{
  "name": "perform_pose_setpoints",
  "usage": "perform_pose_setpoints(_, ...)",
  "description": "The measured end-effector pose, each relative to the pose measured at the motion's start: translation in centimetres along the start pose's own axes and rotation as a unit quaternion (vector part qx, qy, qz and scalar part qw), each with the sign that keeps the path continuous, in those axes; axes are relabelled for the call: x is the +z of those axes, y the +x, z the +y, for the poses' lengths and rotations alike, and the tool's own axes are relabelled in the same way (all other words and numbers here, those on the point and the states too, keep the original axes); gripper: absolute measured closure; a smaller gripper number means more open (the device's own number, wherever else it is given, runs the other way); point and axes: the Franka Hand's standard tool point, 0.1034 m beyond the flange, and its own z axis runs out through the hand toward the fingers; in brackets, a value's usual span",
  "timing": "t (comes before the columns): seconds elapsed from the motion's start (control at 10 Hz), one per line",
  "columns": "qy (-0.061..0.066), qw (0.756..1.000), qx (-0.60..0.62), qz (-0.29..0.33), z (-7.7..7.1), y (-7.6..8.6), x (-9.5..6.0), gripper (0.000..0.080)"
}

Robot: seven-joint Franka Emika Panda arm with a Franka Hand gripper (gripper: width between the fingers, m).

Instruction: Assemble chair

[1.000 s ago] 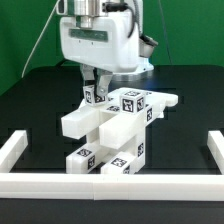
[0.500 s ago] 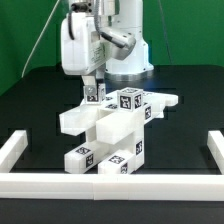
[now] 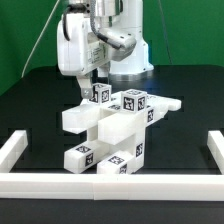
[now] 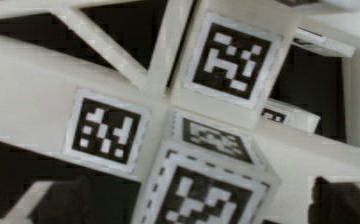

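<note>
I am holding the gripper [image 3: 96, 84] low at the eleven o'clock corner of the chair [image 3: 112, 128], standing part-built mid-table [image 3: 30, 105] for easy reach, apparently seating a tagged piece; the jaws are opening.

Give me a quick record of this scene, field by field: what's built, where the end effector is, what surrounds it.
chair: white tagged blocks joined in one cluster at the table's middle
end effector: at the cluster's upper part, by a tagged piece; opening
wrist view: tagged white pieces close up
rails: white border rails at the exterior view's left, right and front
table: black
</note>
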Motion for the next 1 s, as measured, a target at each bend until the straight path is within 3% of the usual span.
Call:
perform_pose_setpoints(0.2,0.0,0.995,-0.1,-0.001,0.0,-0.3,0.1,0.0152)
perform_pose_setpoints(0.5,-0.004,0.953,-0.302,0.001,0.8,-0.4,0.7,0.0151)
perform_pose_setpoints(0.8,-0.002,0.917,-0.399,0.004,0.8,-0.2,0.7,0.0151)
perform_pose_setpoints(1.0,-0.005,0.865,-0.502,0.006,-0.3,-0.2,0.1,0.0151)
